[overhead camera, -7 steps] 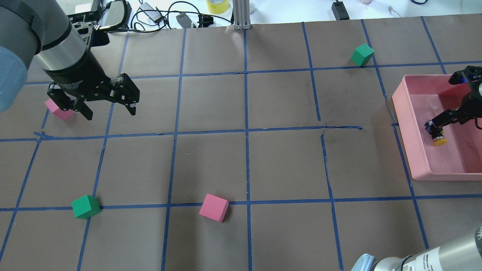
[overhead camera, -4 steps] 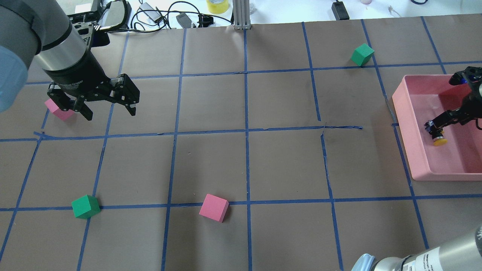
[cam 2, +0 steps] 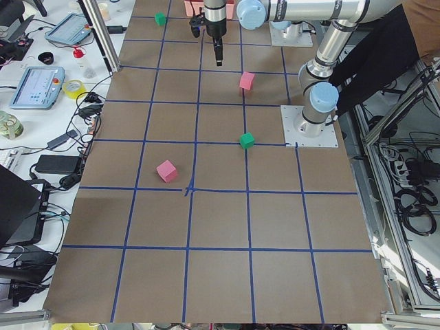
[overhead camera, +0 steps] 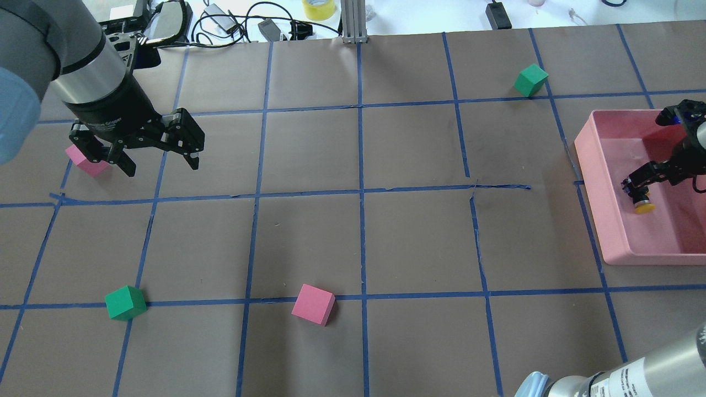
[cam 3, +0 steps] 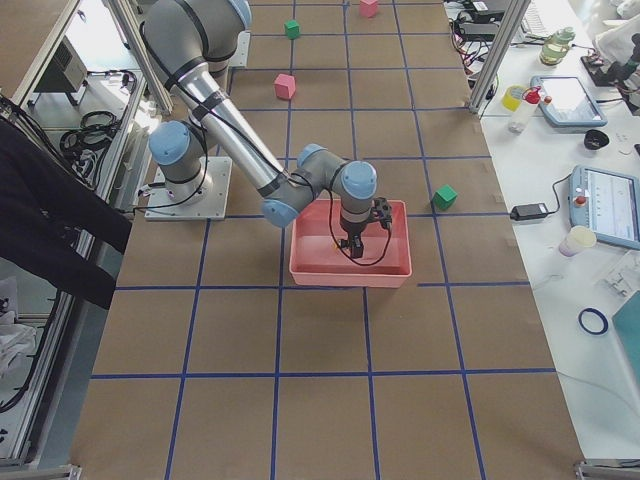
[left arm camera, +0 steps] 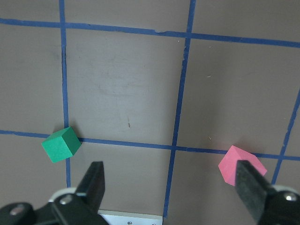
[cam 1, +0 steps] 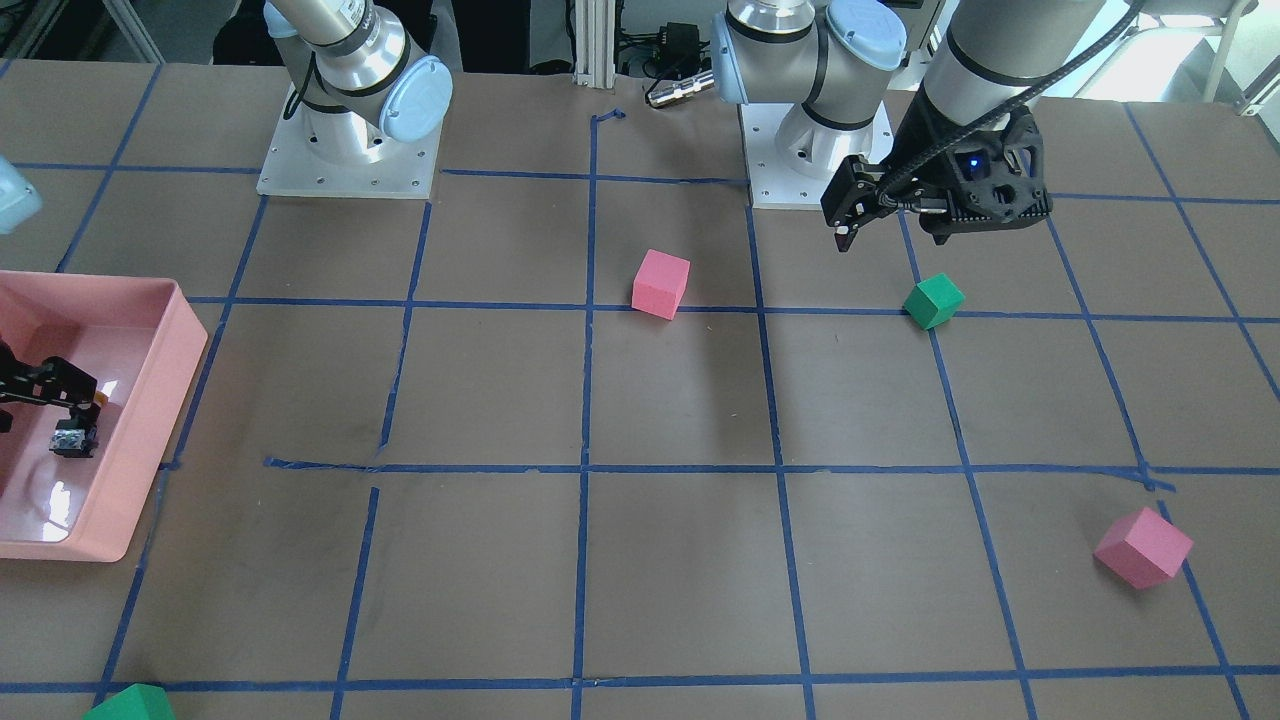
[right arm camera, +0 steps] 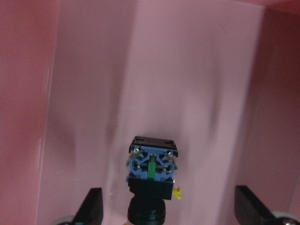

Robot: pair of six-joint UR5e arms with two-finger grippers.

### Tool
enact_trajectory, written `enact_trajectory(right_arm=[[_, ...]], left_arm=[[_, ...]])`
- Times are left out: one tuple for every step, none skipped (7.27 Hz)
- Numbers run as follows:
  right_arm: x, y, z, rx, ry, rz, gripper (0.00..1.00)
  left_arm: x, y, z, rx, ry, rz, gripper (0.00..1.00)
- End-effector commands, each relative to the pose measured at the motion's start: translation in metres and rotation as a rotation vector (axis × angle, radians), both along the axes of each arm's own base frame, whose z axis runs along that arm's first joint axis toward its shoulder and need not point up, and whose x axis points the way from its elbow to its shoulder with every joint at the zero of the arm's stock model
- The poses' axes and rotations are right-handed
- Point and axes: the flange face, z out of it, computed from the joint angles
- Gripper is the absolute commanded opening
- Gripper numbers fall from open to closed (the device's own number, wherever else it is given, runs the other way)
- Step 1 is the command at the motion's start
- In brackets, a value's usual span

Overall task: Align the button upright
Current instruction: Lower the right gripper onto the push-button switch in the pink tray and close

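Observation:
The button (overhead camera: 641, 199) lies tilted in the pink tray (overhead camera: 591, 182), its yellow cap toward the robot. In the right wrist view the button (right arm camera: 151, 171) shows its blue and metal base end, with the black body below. My right gripper (overhead camera: 638, 186) is open inside the tray, and its fingers (right arm camera: 93, 206) stand wide on either side of the button without touching it. The front-facing view shows this gripper (cam 1: 62, 405) and the button (cam 1: 70, 437) too. My left gripper (overhead camera: 161, 165) is open and empty, held above the table at the far left.
A pink cube (overhead camera: 85, 161) sits beside my left gripper. A green cube (overhead camera: 126, 302) and a pink cube (overhead camera: 313, 304) lie near the robot's side. Another green cube (overhead camera: 530, 80) lies at the far right. Cables and tape rolls line the table's far edge.
My right gripper has barely moved. The button and the left arm have not visibly moved.

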Motion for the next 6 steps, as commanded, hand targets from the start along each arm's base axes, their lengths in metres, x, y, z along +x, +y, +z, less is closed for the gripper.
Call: enact_trajectory(right_arm=[[0.005, 0.0, -0.008, -0.006, -0.026, -0.025, 1.0], [0.006, 0.001, -0.015, 0.004, -0.034, -0.025, 1.0], [0.005, 0.0, -0.015, 0.005, -0.027, -0.022, 1.0], [0.003, -0.001, -0.017, -0.001, -0.018, -0.022, 1.0], [0.003, -0.002, -0.027, 0.011, -0.032, -0.022, 1.0], [0.003, -0.002, -0.029, 0.013, -0.035, -0.022, 1.0]], left_arm=[[0.0, 0.0, 0.0, 0.0, 0.0, 0.0, 1.0], [0.0, 0.0, -0.001, 0.002, 0.0, 0.0, 1.0], [0.0, 0.0, -0.001, 0.002, 0.0, 0.0, 1.0], [0.0, 0.0, -0.001, 0.002, 0.0, -0.002, 1.0], [0.0, 0.0, -0.001, 0.002, 0.0, -0.002, 1.0], [0.0, 0.0, -0.001, 0.002, 0.0, -0.002, 1.0]])
